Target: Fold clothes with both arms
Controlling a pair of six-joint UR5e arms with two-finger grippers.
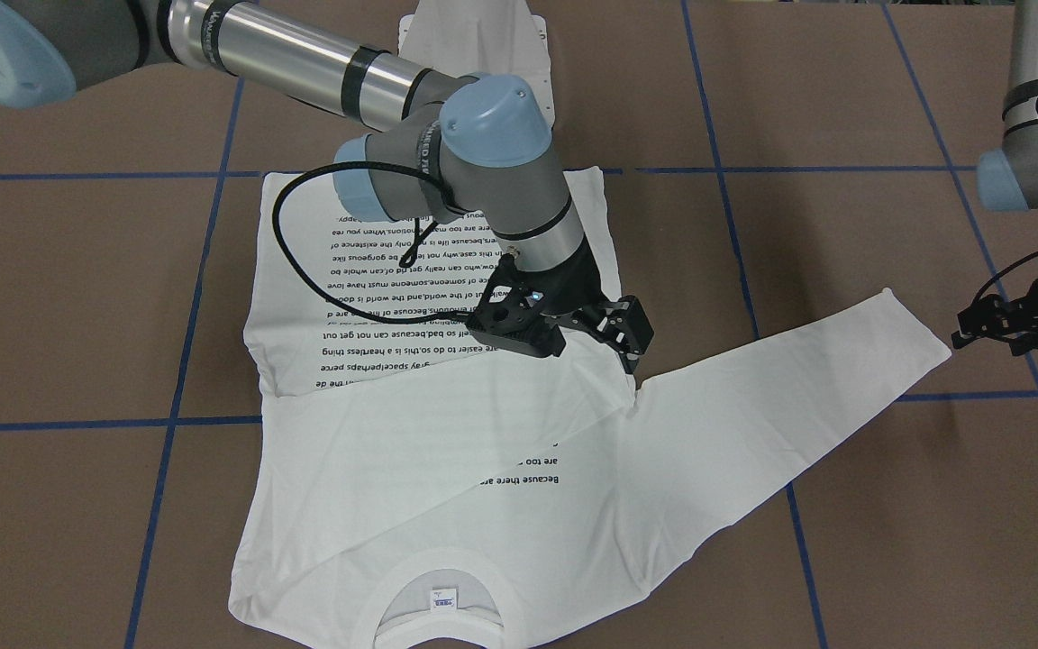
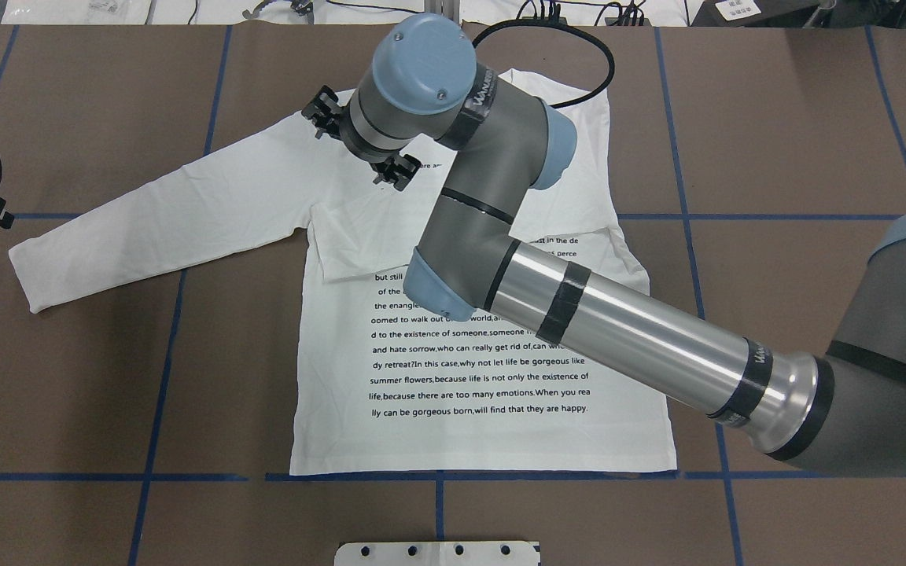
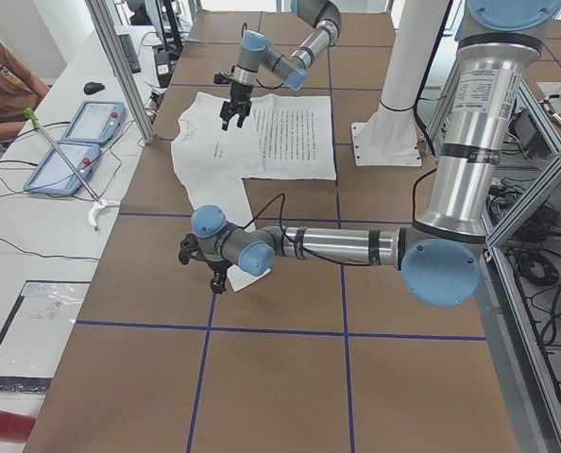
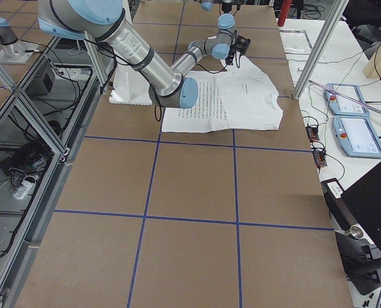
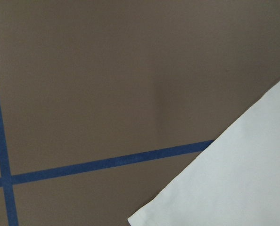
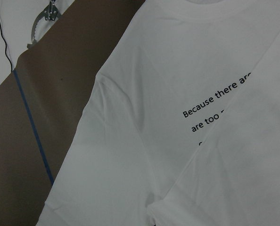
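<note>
The brown desk [image 2: 775, 118] carries the white T-shirt [image 2: 484, 440], which lies flat and text side up. Its long axis runs near to far: the hem [image 2: 484, 468] is towards the robot and the collar [image 1: 393, 599] is at the far side.

The right arm [image 2: 626, 330] reaches across the shirt, while the left arm [image 3: 356, 247] lies low over bare desk. One sleeve [image 2: 170, 212] stretches out to the robot's left, slanting slightly back towards the robot. The other sleeve [image 1: 447, 397] is folded in across the chest and covers part of the text.

The right pincer [image 1: 580, 338] points down over the spot where the outstretched sleeve joins the body. Its jaws are spread wide and hold nothing — whether a tip touches the cloth I cannot tell. The left pincer [image 1: 1019, 338] sits just beyond the cuff [image 1: 920, 338], apart from it, and its jaws also look spread and empty. A small neck label [image 1: 443, 598] shows inside the collar.
</note>
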